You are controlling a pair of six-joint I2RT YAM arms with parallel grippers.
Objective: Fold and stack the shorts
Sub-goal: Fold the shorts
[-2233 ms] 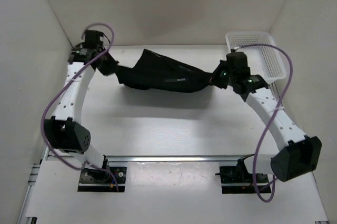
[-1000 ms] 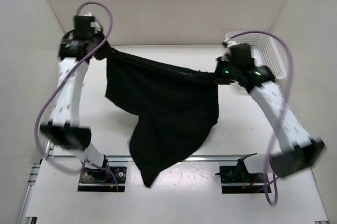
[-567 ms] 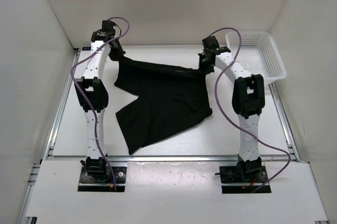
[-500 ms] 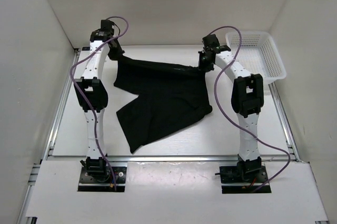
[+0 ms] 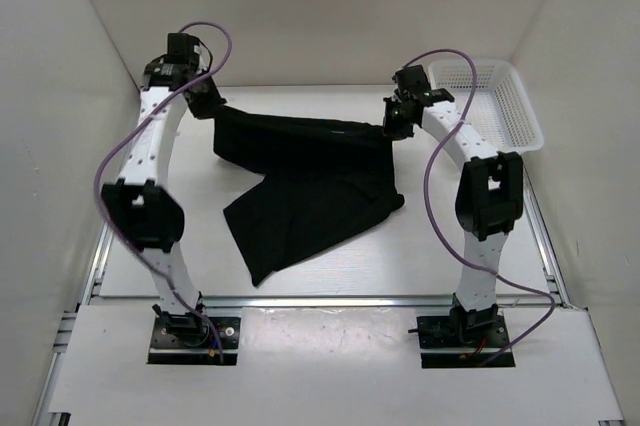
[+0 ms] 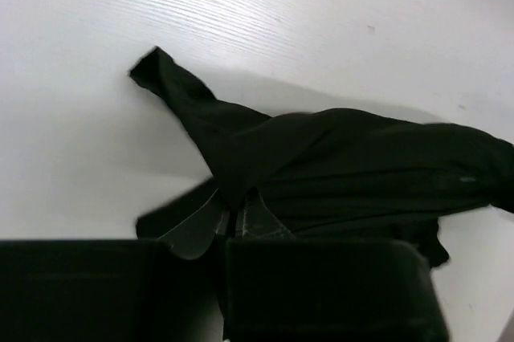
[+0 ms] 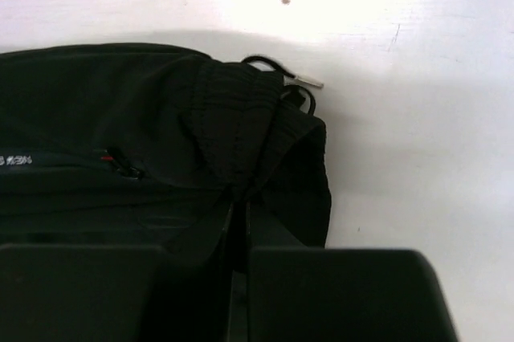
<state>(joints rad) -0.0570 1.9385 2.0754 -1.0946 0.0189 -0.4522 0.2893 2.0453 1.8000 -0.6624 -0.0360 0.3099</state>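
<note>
Shorts (image 5: pixel 310 191) lie mid-table (image 5: pixel 150 196), legs left, waistband right. L gripper (image 5: pixel 207 106) clamped on far leg's hem corner & R gripper (image 5: pixel 393 126) on far waistband corner. Step: laying flat. Next, prob: release, re-grip for fold.

Both arms stretch away from their bases, elbows bent high. The left pincer (image 5: pixel 211 106) is clamped tight on the far left corner of the shorts (image 5: pixel 310 181). The right pincer (image 5: pixel 392 125) is clamped tight on their far right corner.
</note>
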